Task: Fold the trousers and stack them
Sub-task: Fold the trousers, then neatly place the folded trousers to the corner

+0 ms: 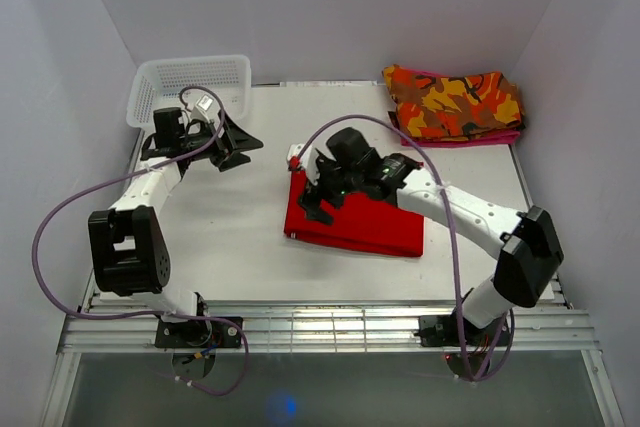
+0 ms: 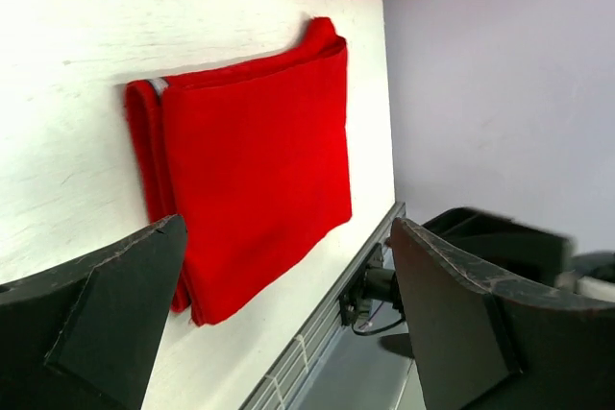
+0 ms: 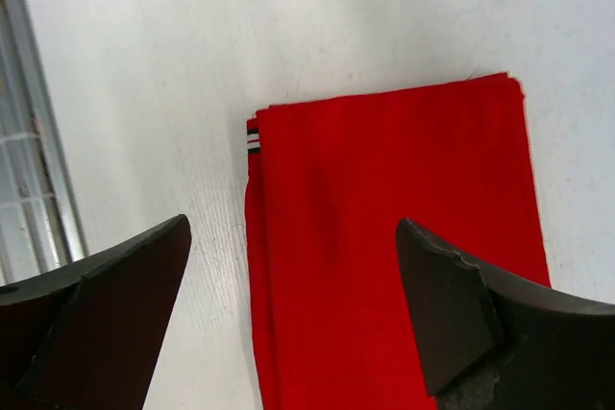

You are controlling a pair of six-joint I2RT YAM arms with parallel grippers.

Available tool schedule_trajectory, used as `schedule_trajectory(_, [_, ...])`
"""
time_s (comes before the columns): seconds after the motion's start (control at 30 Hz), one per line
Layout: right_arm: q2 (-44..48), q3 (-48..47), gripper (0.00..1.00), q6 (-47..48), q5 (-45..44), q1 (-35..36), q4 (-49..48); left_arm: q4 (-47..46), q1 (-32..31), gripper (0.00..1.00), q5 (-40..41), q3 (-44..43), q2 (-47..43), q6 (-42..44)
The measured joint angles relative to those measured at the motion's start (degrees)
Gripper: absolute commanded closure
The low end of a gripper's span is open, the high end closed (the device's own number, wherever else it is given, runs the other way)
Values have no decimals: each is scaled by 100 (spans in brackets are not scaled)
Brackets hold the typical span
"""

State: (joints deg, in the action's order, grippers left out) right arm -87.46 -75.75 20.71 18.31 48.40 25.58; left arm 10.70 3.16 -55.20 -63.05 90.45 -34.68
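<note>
Red trousers are seen folded into a flat, thick rectangle on the white table, right of its middle and nearer the near edge than the far one. Several layers are shown stacked at the left end of the bundle, where a small striped tag is exposed at one corner. The rectangle is laid slightly askew to the table's edges.

The right gripper is held over the left end of the trousers, so that part of the bundle is hidden in the top view. Its jaws are spread wide apart and nothing is gripped between them; whether the cloth is touched cannot be told.

The left gripper is held well to the left of the trousers, just near of a white basket that is set at the far left corner. Its jaws are likewise spread wide, with nothing held.

A camouflage garment in orange, red and yellow is laid folded at the far right corner, well apart from the trousers. A metal rail is fixed along the near edge of the table.
</note>
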Motion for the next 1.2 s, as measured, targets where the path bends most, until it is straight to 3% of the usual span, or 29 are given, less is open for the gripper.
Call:
schedule_trajectory(0.27, [-1440, -195, 6, 286, -1167, 1029, 7, 612, 566, 2, 348, 699, -601, 262])
schedule_trajectory(0.47, [-1956, -190, 11, 223, -1847, 1578, -173, 732, 894, 2, 483, 988, -1045, 343])
schedule_trajectory(0.77, [-2500, -22, 48, 208, -2977, 1497, -815, 730, 986, 2, 608, 1222, -1246, 363])
schedule_trajectory(0.87, [-2546, 50, 73, 251, -3213, 1506, -1123, 732, 986, 2, 678, 1268, -1244, 387])
schedule_trajectory(0.9, [-2546, 103, 92, 273, -3257, 1508, -1241, 741, 986, 2, 717, 1272, -1237, 389])
schedule_trajectory(1.03, [-2446, 284, 92, 203, -3235, 1464, -1550, 868, 986, 2, 966, 1270, -1163, 422])
schedule_trajectory(1.2, [-2079, 568, 92, 85, -2352, 1174, -1637, 1010, 918, 2, 997, 1331, -994, 348])
